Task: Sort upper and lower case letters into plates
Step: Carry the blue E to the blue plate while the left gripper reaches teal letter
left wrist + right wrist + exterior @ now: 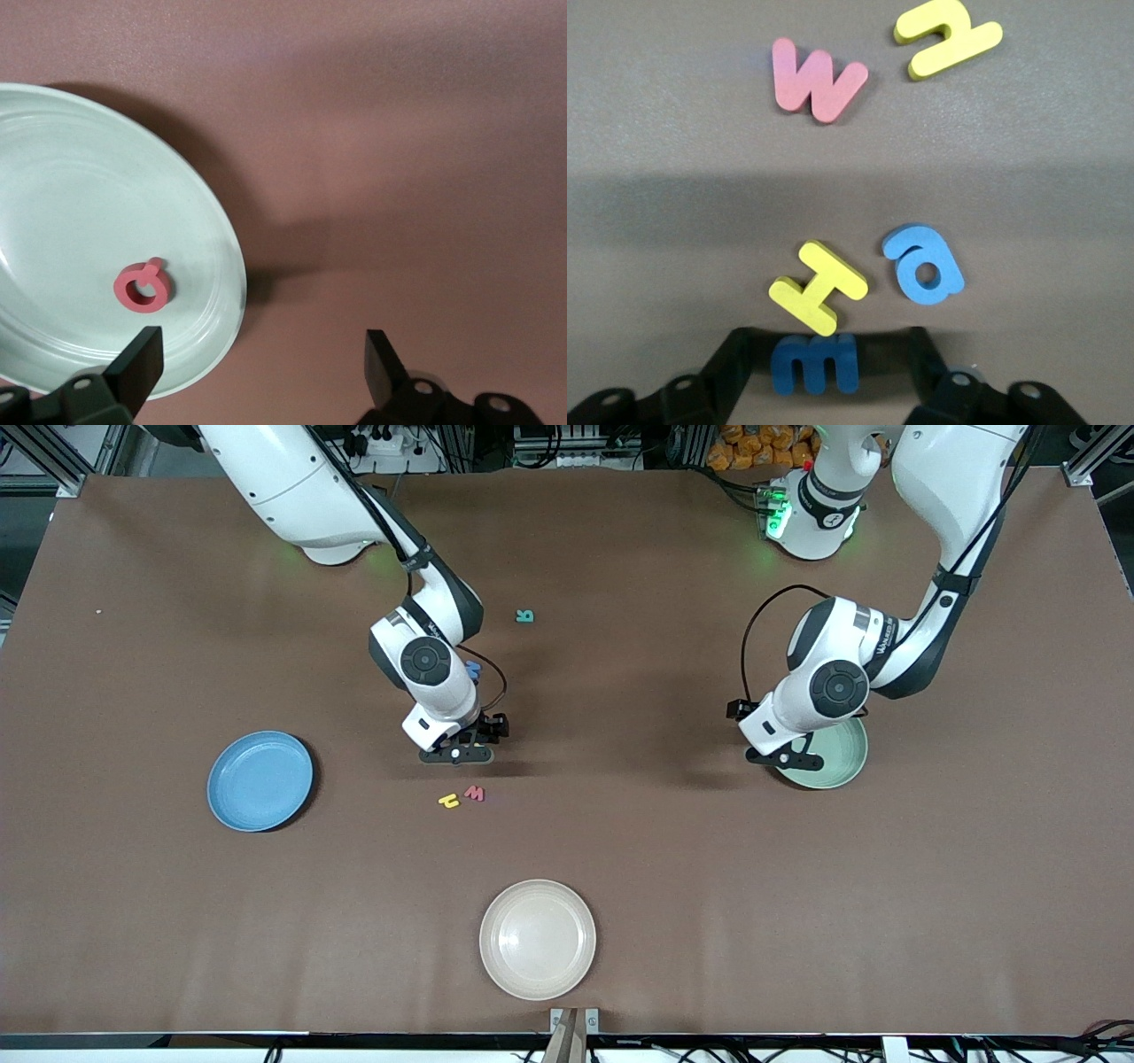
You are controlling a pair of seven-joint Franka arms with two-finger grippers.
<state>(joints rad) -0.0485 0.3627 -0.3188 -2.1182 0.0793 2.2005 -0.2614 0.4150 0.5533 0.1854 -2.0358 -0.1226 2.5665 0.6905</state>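
My right gripper (831, 347) is down at the table around a dark blue letter "m" (815, 363). Its fingers stand open on either side with gaps to the letter. Beside the "m" lie a yellow "H" (818, 288) and a light blue "a" (923, 264). A pink "w" (475, 793) and a yellow letter (449, 801) lie a little nearer the front camera. A teal letter (525, 615) lies closer to the arm bases. My left gripper (261, 345) hangs open over the rim of the mint green plate (71, 195), which holds a red letter (142, 287). The sky blue plate (260, 780) has nothing in it.
A cream-white plate (538, 939) sits near the table's front edge, in the middle. The blue plate lies toward the right arm's end and the mint green plate (842, 766) toward the left arm's end.
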